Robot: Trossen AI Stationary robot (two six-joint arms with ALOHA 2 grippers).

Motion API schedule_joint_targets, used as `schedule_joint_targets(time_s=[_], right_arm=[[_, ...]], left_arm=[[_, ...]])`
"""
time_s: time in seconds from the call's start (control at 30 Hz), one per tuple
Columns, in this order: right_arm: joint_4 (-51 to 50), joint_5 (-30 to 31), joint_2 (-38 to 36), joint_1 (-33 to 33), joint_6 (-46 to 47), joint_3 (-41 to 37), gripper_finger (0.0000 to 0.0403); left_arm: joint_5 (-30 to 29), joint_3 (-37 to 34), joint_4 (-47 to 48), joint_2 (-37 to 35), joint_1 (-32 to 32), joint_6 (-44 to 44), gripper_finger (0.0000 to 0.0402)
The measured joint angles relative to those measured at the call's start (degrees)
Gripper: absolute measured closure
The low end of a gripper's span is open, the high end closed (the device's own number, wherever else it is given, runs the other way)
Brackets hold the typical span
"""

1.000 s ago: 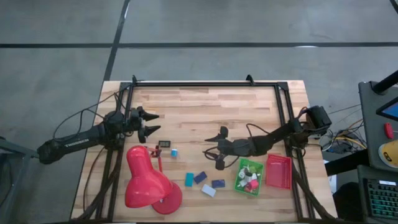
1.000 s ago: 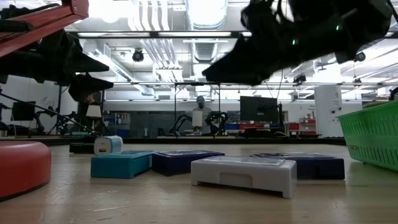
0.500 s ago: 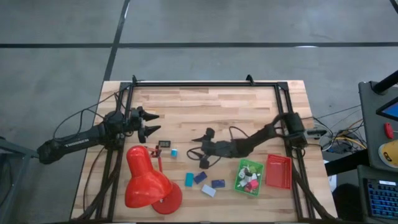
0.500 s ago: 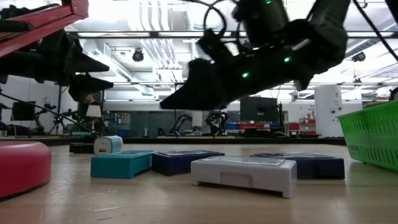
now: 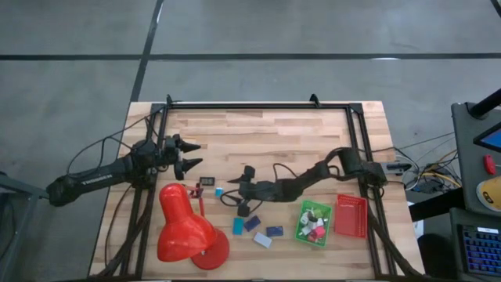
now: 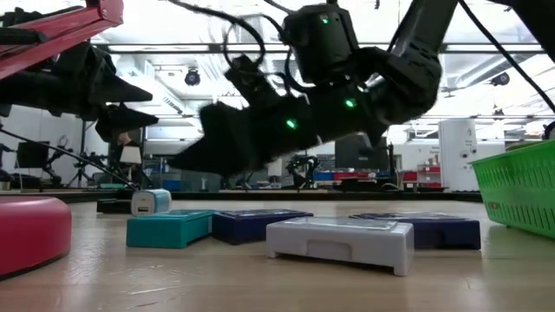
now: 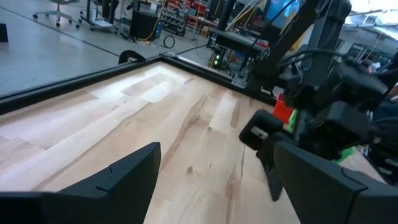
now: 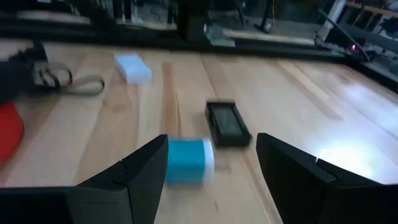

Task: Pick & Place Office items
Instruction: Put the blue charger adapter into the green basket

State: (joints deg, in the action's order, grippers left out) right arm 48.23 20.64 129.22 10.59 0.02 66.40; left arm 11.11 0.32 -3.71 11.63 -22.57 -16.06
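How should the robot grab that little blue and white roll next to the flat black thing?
Probably from the side, pinching its two round ends. The small blue roll lies on its side on the table, apart from the flat black block. The right pincer is open and still just short of it; the left pincer waits near the lamp.

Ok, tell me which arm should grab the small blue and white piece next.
Right. The right gripper hangs open beside the small blue and white piece, which lies between its fingers in the wrist view. The left gripper waits farther off, near the table's left edge.

No text, label, brand, number or sign is readable on anything in these views.
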Motion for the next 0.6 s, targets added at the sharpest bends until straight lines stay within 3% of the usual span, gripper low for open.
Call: schedule_joint_targets(time_s=[0.3,0.6], right_arm=[[-14.4,-2.2,0.6,-0.8,3.2,7.6,0.0163],[-16.8,-3.6,3.8,-1.6,3.5,11.9,0.0163]], left_arm=[[0.0,0.0,-0.1,0.2,0.0,0.0,0.0082],[0.0,0.0,0.1,0.2,0.0,0.0,0.0082]])
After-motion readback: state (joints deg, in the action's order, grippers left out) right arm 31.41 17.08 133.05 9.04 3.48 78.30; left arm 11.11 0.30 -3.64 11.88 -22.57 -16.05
